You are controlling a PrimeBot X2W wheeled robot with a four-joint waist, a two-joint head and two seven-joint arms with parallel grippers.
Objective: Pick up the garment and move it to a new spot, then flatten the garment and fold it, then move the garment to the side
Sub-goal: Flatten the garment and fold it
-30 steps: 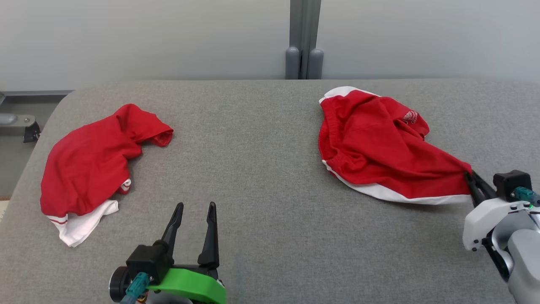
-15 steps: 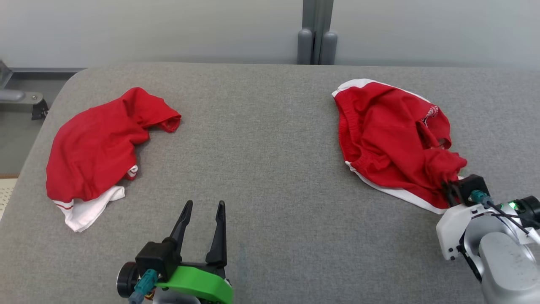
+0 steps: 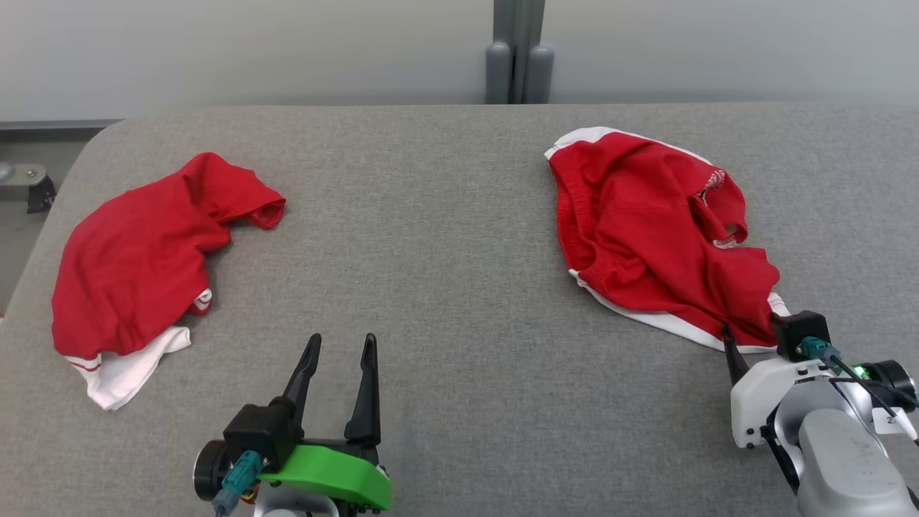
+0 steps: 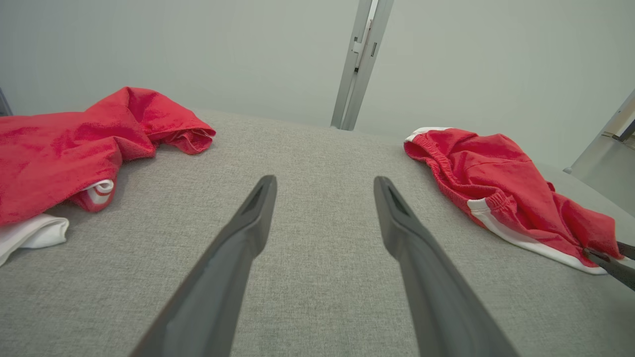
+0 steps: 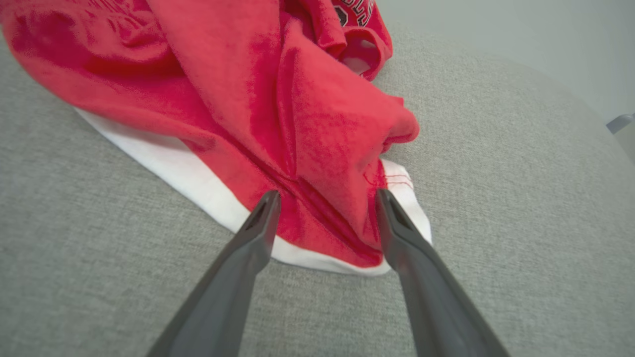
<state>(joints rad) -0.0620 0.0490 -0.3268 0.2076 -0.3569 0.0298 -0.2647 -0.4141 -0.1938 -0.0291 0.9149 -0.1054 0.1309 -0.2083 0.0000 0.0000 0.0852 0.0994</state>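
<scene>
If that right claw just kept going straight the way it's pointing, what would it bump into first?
The red garment. Its white-edged corner lies right at the open fingertips of the right gripper, so it would probably meet cloth almost at once.

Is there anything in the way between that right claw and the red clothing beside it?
Nothing visible. The right gripper is open, its fingers straddling the near corner of the red garment, which lies on the grey table.
</scene>
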